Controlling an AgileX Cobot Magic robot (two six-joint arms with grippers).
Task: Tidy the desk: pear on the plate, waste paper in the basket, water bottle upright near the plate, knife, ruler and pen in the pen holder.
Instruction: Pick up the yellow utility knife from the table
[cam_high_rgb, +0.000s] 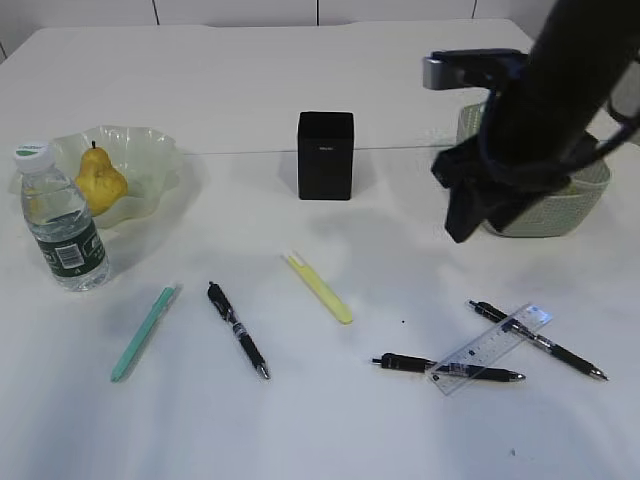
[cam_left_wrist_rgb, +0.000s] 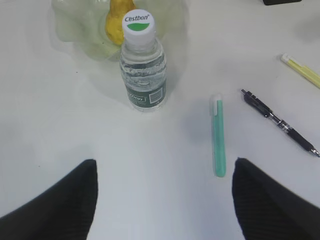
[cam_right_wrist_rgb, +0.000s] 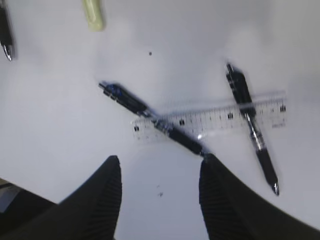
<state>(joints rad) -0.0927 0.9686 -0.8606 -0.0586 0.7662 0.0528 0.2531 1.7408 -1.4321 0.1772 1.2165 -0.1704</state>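
Observation:
The yellow pear (cam_high_rgb: 100, 180) lies in the wavy pale-green plate (cam_high_rgb: 150, 140), and the water bottle (cam_high_rgb: 62, 225) stands upright beside it. The black pen holder (cam_high_rgb: 325, 155) stands mid-desk. A green knife (cam_high_rgb: 145, 330), a black pen (cam_high_rgb: 238, 330) and a yellow knife (cam_high_rgb: 320, 288) lie in front. The clear ruler (cam_right_wrist_rgb: 210, 120) lies across two black pens (cam_right_wrist_rgb: 150, 112). My right gripper (cam_right_wrist_rgb: 160, 165) is moving, part open, high above the desk. My left gripper (cam_left_wrist_rgb: 165, 167) is open over bare desk, below the bottle (cam_left_wrist_rgb: 142, 65) and left of the green knife (cam_left_wrist_rgb: 218, 135). No waste paper shows.
The grey-green basket (cam_high_rgb: 560, 205) stands at the right, mostly hidden behind my right arm. Bare white desk (cam_high_rgb: 330, 430) runs along the front edge and behind the pen holder. My left arm is outside the exterior view.

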